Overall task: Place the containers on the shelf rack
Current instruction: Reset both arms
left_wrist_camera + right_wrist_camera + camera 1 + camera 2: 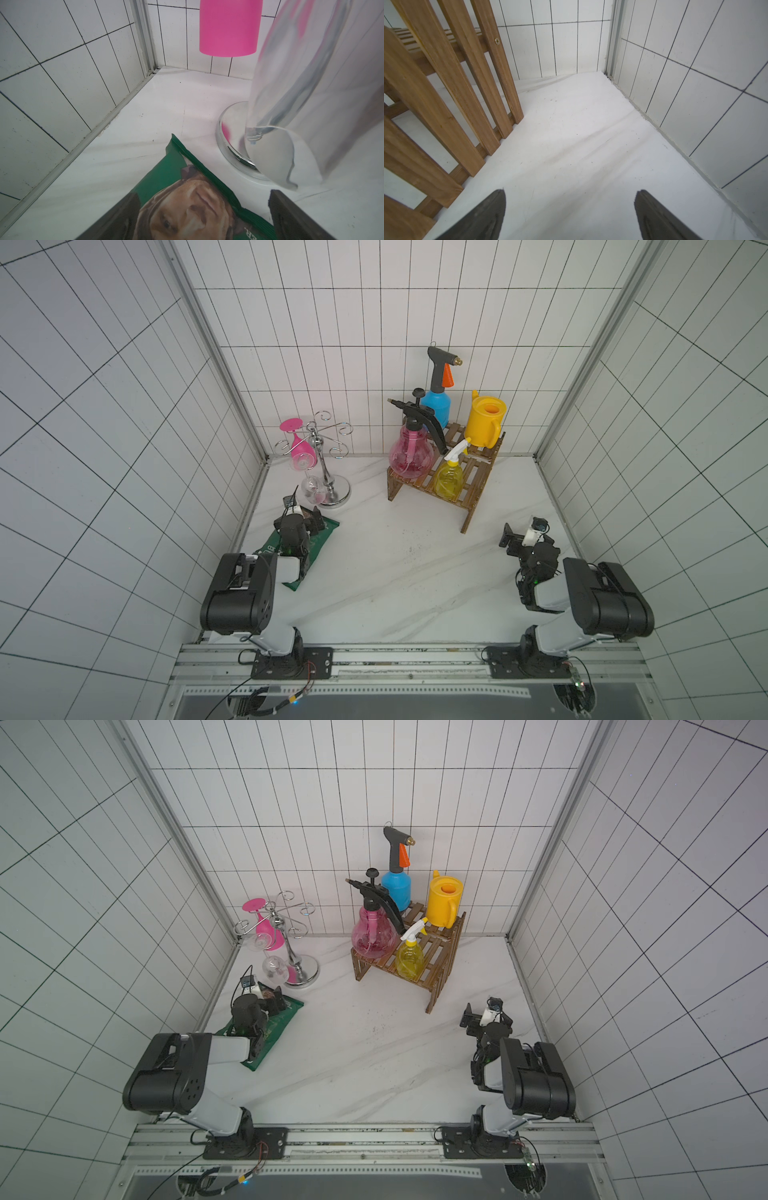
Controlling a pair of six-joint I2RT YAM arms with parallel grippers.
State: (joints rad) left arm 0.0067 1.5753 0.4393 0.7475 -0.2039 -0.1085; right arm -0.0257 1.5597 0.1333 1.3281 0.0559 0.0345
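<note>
In both top views the dark wooden shelf rack (473, 486) (437, 966) stands at the back right and carries all the containers. The blue bottle (436, 406) (397, 888) and yellow watering can (484, 423) (444, 900) stand on its upper tier. On the lower tier are the pink pump sprayer (410, 454) (373, 936) and small yellow spray bottle (449, 477) (410, 957). My left gripper (305, 516) (268, 996) (204, 197) is open, low over a green crisp bag. My right gripper (525, 531) (486, 1013) (571, 193) is open and empty, beside the rack's legs (446, 83).
The green crisp bag (320, 537) (187, 187) lies flat at the left. Just beyond it stands a chrome glass holder (328, 472) (228, 133) with a pink glass (299, 448) (228, 27) and a clear glass (311, 487) (291, 124) hanging. Tiled walls close three sides.
</note>
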